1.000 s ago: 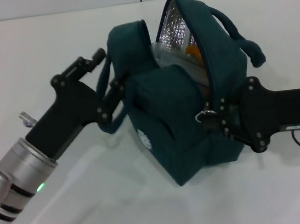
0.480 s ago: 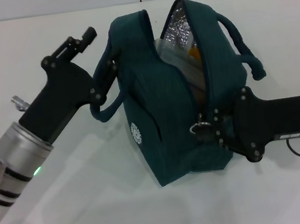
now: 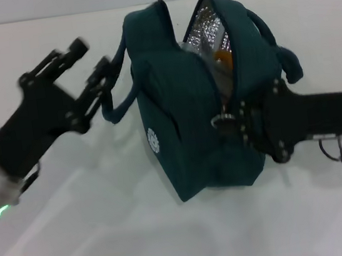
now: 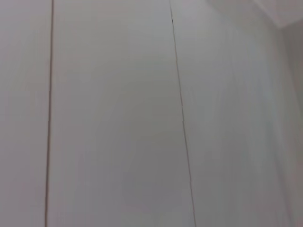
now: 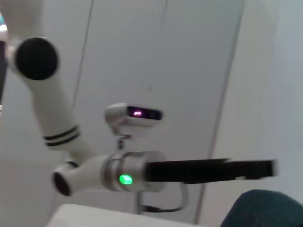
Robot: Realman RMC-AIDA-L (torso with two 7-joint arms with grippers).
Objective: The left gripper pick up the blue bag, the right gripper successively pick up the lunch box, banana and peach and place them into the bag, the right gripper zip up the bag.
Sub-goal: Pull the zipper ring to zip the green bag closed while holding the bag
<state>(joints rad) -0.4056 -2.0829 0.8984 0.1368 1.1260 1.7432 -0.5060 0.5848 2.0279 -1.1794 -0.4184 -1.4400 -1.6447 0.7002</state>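
In the lower middle of the frame you see the left arm [image 5: 80,170], white with a silver wrist and a green light, reaching toward the right as a long black bar. A dark teal corner of the blue bag [image 5: 265,210] sits at the lower right. Pale wall panels fill the background.

The blue bag [image 3: 190,132] is looking like soft, dull cloth, and its inside is shining like crinkly silver foil. Its ring zip pull [image 3: 222,120] is gleaming like metal. The left gripper [image 3: 84,67] is showing dull black plastic. The table [image 3: 111,249] is looking smooth and white.
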